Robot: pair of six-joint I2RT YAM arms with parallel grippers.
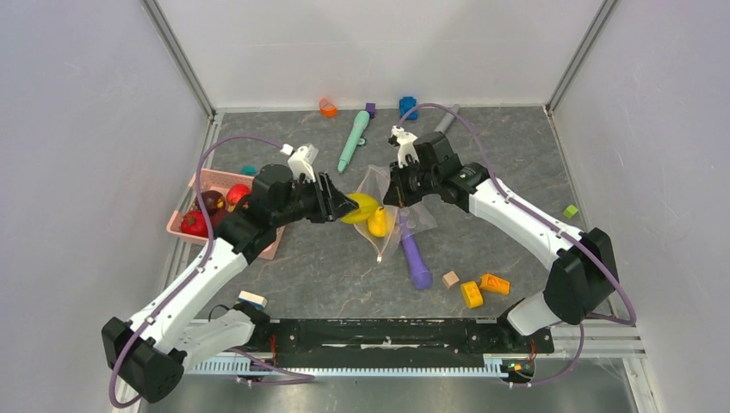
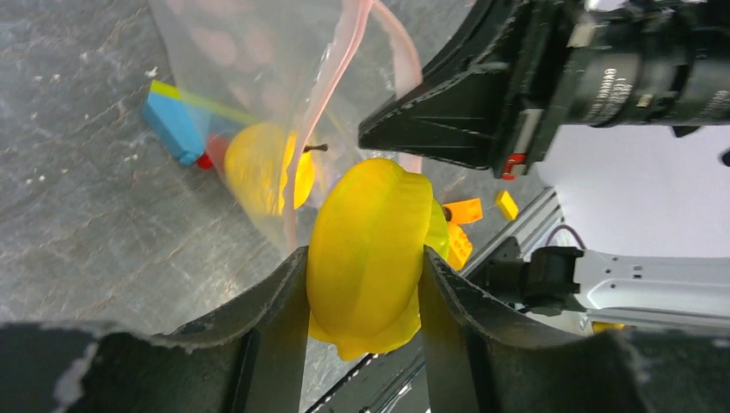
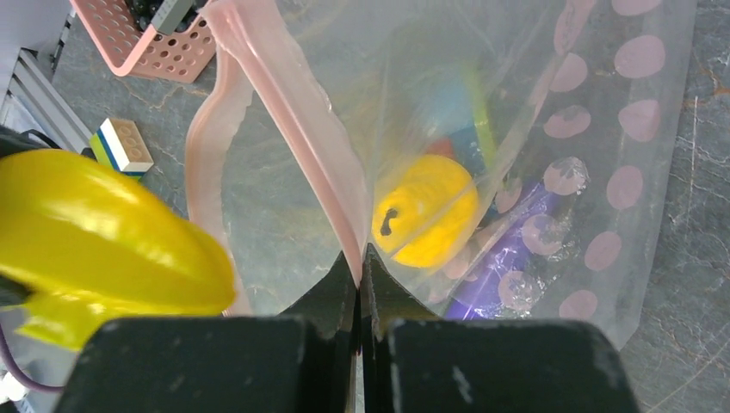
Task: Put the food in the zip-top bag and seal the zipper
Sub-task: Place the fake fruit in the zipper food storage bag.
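Clamping yellow fruit (image 2: 370,249), left gripper (image 2: 366,262); right wrist view alone shows right gripper (image 3: 361,268) pinching zipper (image 3: 293,129).

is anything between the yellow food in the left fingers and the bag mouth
Nothing visible. The right gripper pinches one lip of the zipper, holding the zip-top bag open, and the yellow food in the left gripper sits right at that mouth. Another yellow fruit lies deeper inside, clear of the opening.

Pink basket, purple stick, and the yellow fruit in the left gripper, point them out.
pink basket (image 1: 215,175), top external view, on its far rim.
purple stick (image 1: 414,255), top external view, on its mid-shaft.
held yellow fruit (image 2: 370,249), left wrist view, on its glossy middle.
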